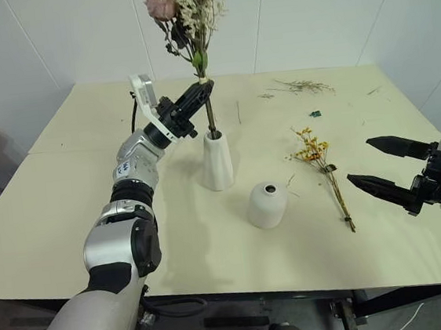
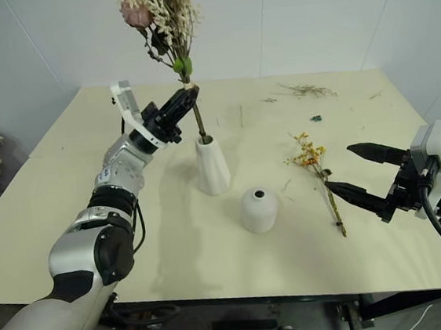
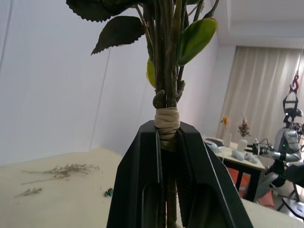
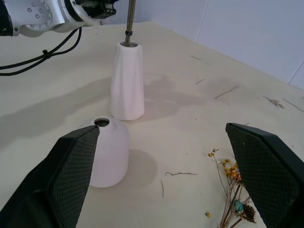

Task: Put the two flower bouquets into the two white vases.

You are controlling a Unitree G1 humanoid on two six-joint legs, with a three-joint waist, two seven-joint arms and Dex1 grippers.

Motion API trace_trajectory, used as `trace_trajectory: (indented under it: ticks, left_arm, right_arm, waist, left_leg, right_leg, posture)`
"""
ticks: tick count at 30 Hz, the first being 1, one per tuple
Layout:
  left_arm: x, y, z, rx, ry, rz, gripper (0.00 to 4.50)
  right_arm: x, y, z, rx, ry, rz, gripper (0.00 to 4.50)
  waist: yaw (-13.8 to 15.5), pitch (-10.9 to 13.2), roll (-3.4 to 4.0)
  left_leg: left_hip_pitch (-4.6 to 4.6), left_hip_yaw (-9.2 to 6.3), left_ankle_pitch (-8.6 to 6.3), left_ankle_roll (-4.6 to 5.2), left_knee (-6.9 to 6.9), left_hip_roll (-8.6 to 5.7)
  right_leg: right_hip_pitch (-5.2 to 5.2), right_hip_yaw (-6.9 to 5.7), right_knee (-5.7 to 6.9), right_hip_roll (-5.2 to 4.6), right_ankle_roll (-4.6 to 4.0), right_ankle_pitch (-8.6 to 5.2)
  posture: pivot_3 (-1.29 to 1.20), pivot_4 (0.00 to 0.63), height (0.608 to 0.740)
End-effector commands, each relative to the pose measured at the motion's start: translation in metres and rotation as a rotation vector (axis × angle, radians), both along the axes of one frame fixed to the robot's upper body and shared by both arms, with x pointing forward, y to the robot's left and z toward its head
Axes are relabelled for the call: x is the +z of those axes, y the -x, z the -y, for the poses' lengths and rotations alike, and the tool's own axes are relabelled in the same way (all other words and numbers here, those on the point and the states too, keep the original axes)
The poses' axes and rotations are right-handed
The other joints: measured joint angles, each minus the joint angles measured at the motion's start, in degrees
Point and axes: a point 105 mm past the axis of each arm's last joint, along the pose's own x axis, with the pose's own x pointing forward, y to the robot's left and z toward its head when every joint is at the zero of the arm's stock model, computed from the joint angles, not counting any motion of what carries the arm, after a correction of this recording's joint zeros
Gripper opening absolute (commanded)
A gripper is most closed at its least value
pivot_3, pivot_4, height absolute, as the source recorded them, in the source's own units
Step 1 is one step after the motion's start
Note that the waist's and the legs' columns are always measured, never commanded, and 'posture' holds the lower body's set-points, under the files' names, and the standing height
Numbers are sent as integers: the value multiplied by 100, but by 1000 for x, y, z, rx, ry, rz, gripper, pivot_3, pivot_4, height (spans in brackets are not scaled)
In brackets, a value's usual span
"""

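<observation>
While the pink rose bouquet [image 1: 186, 15] is held upright above the table [image 1: 68, 212], its bundled stems are clamped between the black fingers of the left gripper [image 1: 200, 95], just under the band of pale tape that can be seen in the left wrist view. The lower end of the stems is seen inside the small mouth of the tall tapered white vase [image 1: 216, 162], which stands upright near the middle of the table. The short rounded white vase [image 1: 268, 204] is placed just beside it, nearer the robot and to the right, with its mouth unfilled. The yellow blossom bouquet [image 1: 322, 172] is laid flat on the table, to the right of both vases and apart from them, its thin brown stems pointed toward the front edge. The right gripper [image 1: 384, 165] is held level over the right side of the table, its jaws spread wide with nothing between them. Loose dried twigs [image 1: 301, 86] are scattered at the far side.
</observation>
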Motion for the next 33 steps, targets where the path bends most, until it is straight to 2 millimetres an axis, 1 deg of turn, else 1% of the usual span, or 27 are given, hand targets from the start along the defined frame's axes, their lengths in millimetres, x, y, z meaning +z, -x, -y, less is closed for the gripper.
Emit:
trace_trajectory:
  ticks: [1, 5, 8, 12, 14, 16, 19, 23, 26, 29, 33]
  left_arm:
    - [2, 1, 5, 6, -31, 29, 114]
    - [-3, -1, 5, 20, -38, 11, 114]
    - [-11, 0, 6, 18, -67, 9, 114]
    - [-15, -1, 4, 30, -80, 4, 114]
    - [-17, -1, 3, 29, -96, 1, 853]
    - [-19, -1, 3, 29, -113, -5, 1410]
    - [-22, 3, 3, -29, -141, -21, 2286]
    - [-19, 10, 1, -74, -168, 12, 3561]
    - [-15, 13, -6, -73, -173, 38, 4435]
    - [-12, 15, -16, -66, -193, 57, 4478]
    - [-20, 20, -29, -65, -302, 73, 4478]
  right_arm:
    - [11, 3, -2, 1, 26, 54, 4500]
    - [11, 2, -3, 1, 25, 57, 4500]
    - [10, 1, -4, -2, 25, 57, 4500]
    - [9, 1, -5, -3, 23, 59, 4500]
    - [9, 0, -5, -3, 22, 59, 4500]
    - [9, -1, -5, -3, 22, 60, 4500]
    - [9, -2, -6, -1, 24, 61, 4500]
    - [10, -3, -6, 3, 27, 65, 4500]
    - [11, -4, -7, 5, 30, 67, 4500]
    - [11, -6, -7, 7, 31, 67, 4500]
    - [11, -8, -8, 11, 37, 60, 4500]
  waist:
    - [-1, 0, 0]
    - [2, 0, 0]
    - [-1, 0, 0]
    - [-1, 0, 0]
    - [2, 0, 0]
    - [1, 0, 0]
    - [-3, 0, 0]
    - [-3, 0, 0]
    - [-3, 0, 0]
    - [-25, 0, 0]
    - [-25, 0, 1]
  left_leg:
    - [0, 0, 0, 0, 0, 0]
    - [0, 0, 0, 0, 0, 0]
    - [0, 0, 0, 0, 0, 0]
    - [0, 0, 0, 0, 0, 0]
    - [0, 0, 0, 0, 1, 0]
    - [0, 0, 0, 0, 0, 0]
    - [0, 0, 0, 0, 0, 0]
    - [0, 0, 0, 0, 0, 0]
    - [0, 0, 0, 0, 1, 0]
    - [0, 0, 0, 0, -1, 1]
    - [1, 0, 0, 0, 1, 1]
  right_leg:
    - [0, 0, 0, 0, 0, 0]
    - [0, 0, 0, 0, 0, 0]
    - [0, 0, 0, 0, 0, 0]
    - [0, 0, 0, 0, 0, 0]
    - [0, 0, 0, 0, 0, 0]
    - [0, 0, 0, 0, 0, 0]
    - [0, 0, 1, 0, 0, 0]
    - [0, 0, 1, 0, 0, 0]
    - [0, 0, 2, 0, 0, 0]
    - [-1, 0, 3, 0, 0, 0]
    - [0, 0, 5, 0, -1, 0]
  posture:
    - [0, 150, 740]
    - [0, 150, 740]
    - [0, 150, 740]
    - [0, 150, 740]
    - [0, 150, 740]
    - [0, 150, 740]
    - [0, 150, 740]
    - [0, 150, 740]
    - [0, 150, 740]
    - [0, 150, 740]
    - [0, 150, 740]
